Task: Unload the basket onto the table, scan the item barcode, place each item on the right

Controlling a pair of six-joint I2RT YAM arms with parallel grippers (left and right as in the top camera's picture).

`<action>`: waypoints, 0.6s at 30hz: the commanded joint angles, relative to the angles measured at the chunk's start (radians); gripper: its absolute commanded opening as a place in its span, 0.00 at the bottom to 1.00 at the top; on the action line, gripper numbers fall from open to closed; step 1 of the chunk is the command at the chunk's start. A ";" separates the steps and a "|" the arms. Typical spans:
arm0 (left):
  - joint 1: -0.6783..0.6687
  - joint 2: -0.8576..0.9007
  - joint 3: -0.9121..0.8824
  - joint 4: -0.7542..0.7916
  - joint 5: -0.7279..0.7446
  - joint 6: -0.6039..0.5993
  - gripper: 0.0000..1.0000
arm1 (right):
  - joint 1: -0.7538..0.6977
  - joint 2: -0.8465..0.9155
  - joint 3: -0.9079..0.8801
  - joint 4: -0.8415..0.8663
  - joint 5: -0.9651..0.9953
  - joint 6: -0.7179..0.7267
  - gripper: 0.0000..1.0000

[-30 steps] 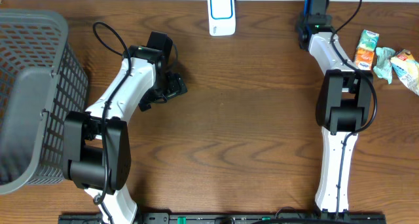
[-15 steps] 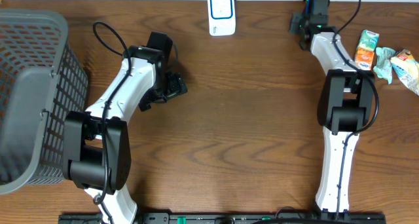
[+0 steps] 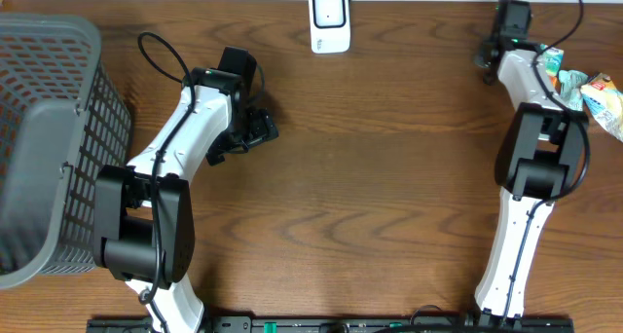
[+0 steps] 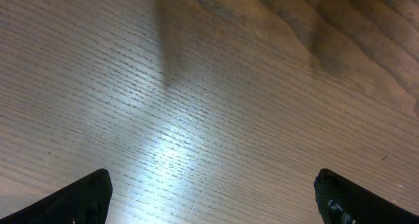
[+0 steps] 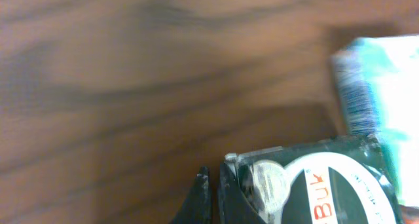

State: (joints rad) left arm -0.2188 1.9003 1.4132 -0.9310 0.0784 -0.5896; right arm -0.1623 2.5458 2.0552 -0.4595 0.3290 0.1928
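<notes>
- The drink carton (image 5: 308, 185) is at the far right of the table (image 3: 389, 177), just beside the right gripper (image 5: 211, 196), whose fingers are pressed together and hold a dark green packet.
- The left gripper (image 4: 222, 198) is spread wide and holds nothing.
- The carton is probably light, stiff and smooth: grasp its flat sides.

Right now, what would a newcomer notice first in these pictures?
The two white-and-black arms dominate the wooden table. A grey mesh basket fills the left edge, a white scanner stands at the far middle, and the right gripper, shut, is beside colourful packets at the right edge.
</notes>
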 commanded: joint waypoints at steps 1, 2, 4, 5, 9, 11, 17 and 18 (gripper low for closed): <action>0.002 0.002 -0.006 -0.003 -0.013 0.009 0.97 | -0.039 -0.011 -0.007 -0.064 0.084 0.011 0.01; 0.002 0.002 -0.006 -0.003 -0.013 0.009 0.98 | -0.041 -0.028 -0.007 -0.077 0.084 0.011 0.01; 0.002 0.002 -0.006 -0.003 -0.013 0.009 0.98 | -0.040 -0.058 -0.007 -0.090 0.084 0.011 0.01; 0.002 0.002 -0.006 -0.003 -0.013 0.009 0.98 | -0.036 -0.093 -0.007 -0.104 0.084 0.011 0.01; 0.002 0.002 -0.006 -0.003 -0.013 0.009 0.98 | -0.019 -0.211 -0.007 -0.154 0.079 0.013 0.20; 0.002 0.002 -0.006 -0.003 -0.013 0.009 0.98 | -0.002 -0.298 -0.007 -0.200 0.047 0.013 0.45; 0.002 0.002 -0.006 -0.003 -0.013 0.009 0.98 | 0.048 -0.544 -0.007 -0.365 -0.148 0.054 0.99; 0.002 0.002 -0.006 -0.003 -0.013 0.009 0.97 | 0.061 -0.605 -0.007 -0.417 -0.182 0.079 0.99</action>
State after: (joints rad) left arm -0.2188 1.9003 1.4132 -0.9306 0.0784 -0.5896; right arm -0.1349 2.0819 2.0384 -0.7986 0.2729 0.2127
